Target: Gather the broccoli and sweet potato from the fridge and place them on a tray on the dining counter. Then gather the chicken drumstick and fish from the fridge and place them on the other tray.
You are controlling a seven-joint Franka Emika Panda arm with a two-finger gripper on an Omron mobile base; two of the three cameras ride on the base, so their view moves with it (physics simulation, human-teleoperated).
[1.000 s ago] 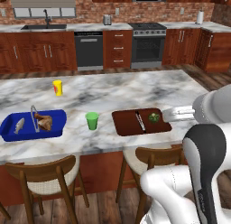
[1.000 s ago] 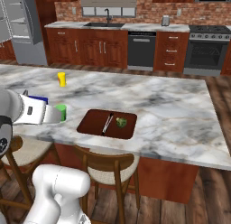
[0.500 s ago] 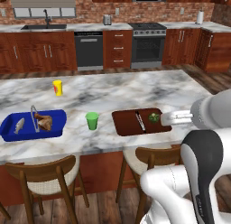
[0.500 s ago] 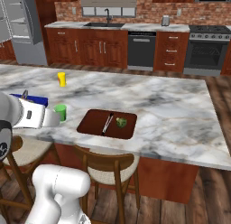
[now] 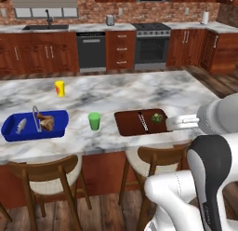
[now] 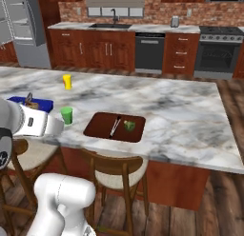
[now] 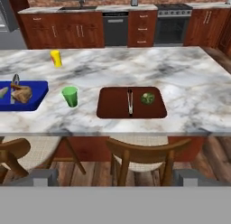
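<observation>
Spanning most of each base view, the counter [image 5: 139, 92] carried both trays, and the base had just begun to back away, since the whole scene sat slightly shifted from the earlier pictures. What else had changed was small: the arm had eased the gripper [image 5: 170, 124] a little lower and closer to the near edge of the brown tray [image 7: 113, 108], at the counter's front above a stool [image 7: 140, 155]. Its jaws stood spread wide with nothing between them, released. The fridge [image 6: 19, 35] stood far off at the back left, well apart from the robot. The blue tray [image 5: 14, 130] held the fish [image 5: 20, 126] and the drumstick [image 5: 45, 121], so that half looked done. A green cup [image 7: 70, 96] stood between the two trays, and a yellow cup [image 7: 56, 58] sat farther back. In the brown tray the broccoli [image 7: 147, 98] lay right of centre, beside a thin strip [image 7: 130, 102] that may have been a utensil or a divider; it was too small to tell. No sweet potato was to be seen on that tray, so, by my reckoning, an empty hand backing away meant the broccoli was delivered and one more trip to the fridge remained.
</observation>
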